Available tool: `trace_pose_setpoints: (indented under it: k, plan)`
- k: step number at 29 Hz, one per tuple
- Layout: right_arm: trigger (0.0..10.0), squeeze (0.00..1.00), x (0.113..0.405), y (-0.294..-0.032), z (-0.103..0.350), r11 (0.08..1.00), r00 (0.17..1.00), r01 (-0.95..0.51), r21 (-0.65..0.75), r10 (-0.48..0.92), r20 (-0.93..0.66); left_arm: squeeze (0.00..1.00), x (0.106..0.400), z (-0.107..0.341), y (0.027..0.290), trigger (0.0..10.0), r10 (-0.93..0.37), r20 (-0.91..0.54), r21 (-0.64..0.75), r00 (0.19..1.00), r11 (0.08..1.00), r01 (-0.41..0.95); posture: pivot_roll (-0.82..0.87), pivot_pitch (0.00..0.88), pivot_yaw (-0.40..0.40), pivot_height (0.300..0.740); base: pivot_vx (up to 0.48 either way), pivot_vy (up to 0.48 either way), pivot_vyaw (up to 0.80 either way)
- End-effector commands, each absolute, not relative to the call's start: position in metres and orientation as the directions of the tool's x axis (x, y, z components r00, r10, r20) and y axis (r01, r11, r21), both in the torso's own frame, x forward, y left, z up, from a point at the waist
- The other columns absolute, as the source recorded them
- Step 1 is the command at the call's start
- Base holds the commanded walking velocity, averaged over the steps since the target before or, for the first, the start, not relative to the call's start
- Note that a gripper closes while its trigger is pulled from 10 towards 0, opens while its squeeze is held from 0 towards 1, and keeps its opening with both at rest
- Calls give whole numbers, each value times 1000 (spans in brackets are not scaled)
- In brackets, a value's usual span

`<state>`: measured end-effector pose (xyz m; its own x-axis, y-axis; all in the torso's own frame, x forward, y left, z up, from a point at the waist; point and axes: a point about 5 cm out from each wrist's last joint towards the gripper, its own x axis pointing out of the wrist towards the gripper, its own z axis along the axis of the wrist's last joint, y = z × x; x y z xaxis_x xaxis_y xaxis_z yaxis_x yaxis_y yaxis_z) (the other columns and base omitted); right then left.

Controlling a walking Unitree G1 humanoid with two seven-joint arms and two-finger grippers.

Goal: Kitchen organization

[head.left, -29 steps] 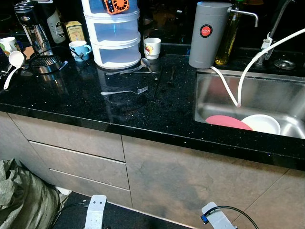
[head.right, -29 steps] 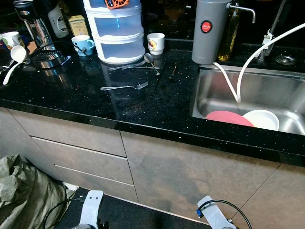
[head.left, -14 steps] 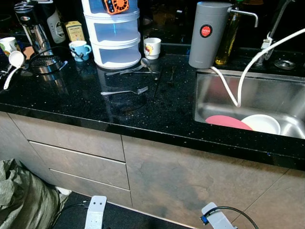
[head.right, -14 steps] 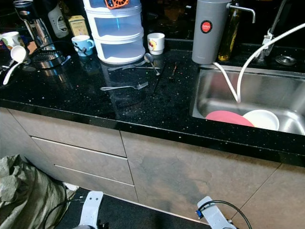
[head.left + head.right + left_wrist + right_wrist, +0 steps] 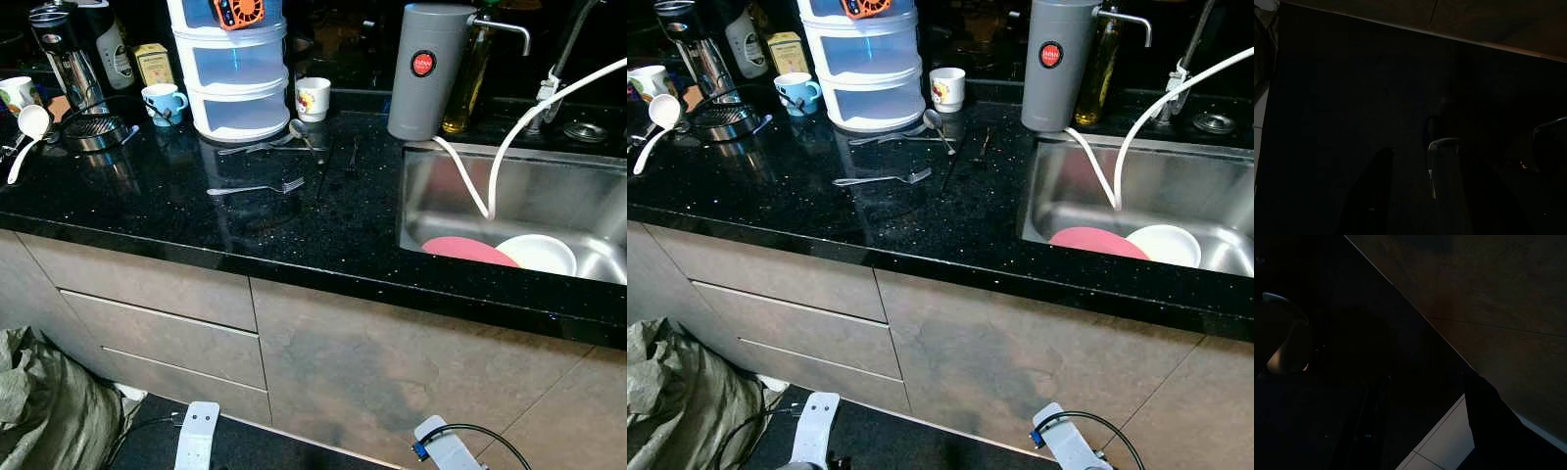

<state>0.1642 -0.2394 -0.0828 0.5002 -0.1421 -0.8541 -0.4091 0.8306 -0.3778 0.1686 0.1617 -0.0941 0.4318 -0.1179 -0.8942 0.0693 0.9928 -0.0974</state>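
Both arms hang idle low in front of the grey cabinet fronts; left gripper (image 5: 1415, 196) and right gripper (image 5: 1420, 431) sit in deep shade, can't tell whether their fingers are apart or together, nothing seen held.

Key relation: the loose silver metal fork (image 5: 257, 188) lies up and beyond both grippers, left of the right one and slightly right of the left one, on the glossy black speckled stone countertop (image 5: 147, 211), long axis running left-right, tines toward the right. Left arm judged nearer.

Farther back, a steel spoon (image 5: 302, 132) and more cutlery lie just in front of the white translucent plastic three-drawer tower (image 5: 230, 73). A small white printed mug (image 5: 313, 98) is right of the tower, a blue-rimmed cup (image 5: 163, 102) left.

On the right, the brushed stainless sink (image 5: 441, 191) holds a flat pink plate (image 5: 460, 249) beside a white bowl (image 5: 541, 254). A tall grey matte cylinder dispenser (image 5: 423, 70) stands at the sink's far-left corner.
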Motion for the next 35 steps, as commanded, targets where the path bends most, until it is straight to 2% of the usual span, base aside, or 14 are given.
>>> trace_pose_setpoints:
  k: [1, 35]
  plan:
    - [10000, 0, 164, -237, -83, 837, 504, -401, -371, -137, -853, 0, 167, -95, 164, 10000, -113, -900, -89, 422, 993, 76, -144, 0, 25, 740, 0, 0, 0]
    - [10000, 0, 165, -238, -83, 843, 510, -387, -373, -141, -848, 0, 168, -94, 163, 10000, -114, -898, -96, 424, 993, 64, -145, 0, 25, 740, 0, 0, 0]
